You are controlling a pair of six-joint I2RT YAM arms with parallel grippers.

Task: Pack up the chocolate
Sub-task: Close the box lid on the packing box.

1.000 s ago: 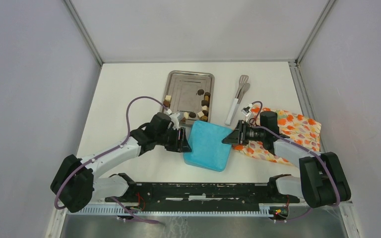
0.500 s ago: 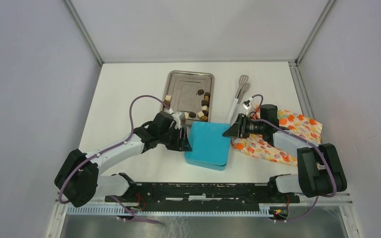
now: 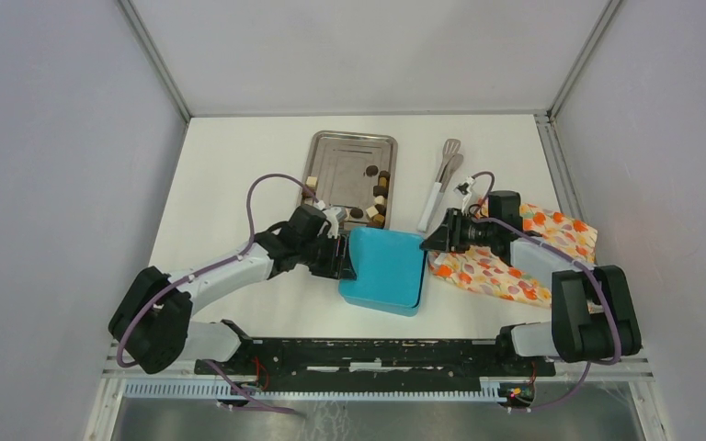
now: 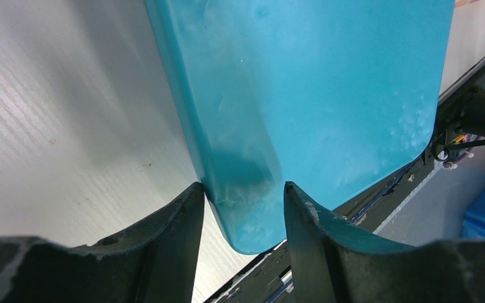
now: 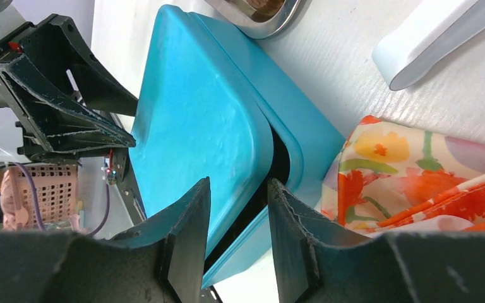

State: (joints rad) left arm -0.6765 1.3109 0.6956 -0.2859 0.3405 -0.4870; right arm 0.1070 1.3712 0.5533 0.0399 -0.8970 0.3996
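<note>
The chocolate [image 3: 376, 200] lies as several small brown and cream pieces in the steel tray [image 3: 345, 156] at the back. In front of it is the teal box [image 3: 377, 304], its lid [image 3: 382, 262] lying slightly askew on top. My left gripper [image 3: 342, 260] is shut on the box's left edge, which fills the space between its jaws [image 4: 242, 188]. My right gripper [image 3: 426, 242] is at the far right corner. Its jaws [image 5: 239, 183] stand open around the lid's rim [image 5: 189, 120], with a dark slit between lid and base [image 5: 306, 148].
White-handled tongs [image 3: 440, 179] lie right of the tray. An orange floral cloth [image 3: 529, 253] lies under the right arm, against the box's right side. The black arm mount [image 3: 377, 354] runs along the near edge, close to the box.
The box has stayed in about the same place. My right gripper moved back and its jaws widened. The left gripper kept its hold.
</note>
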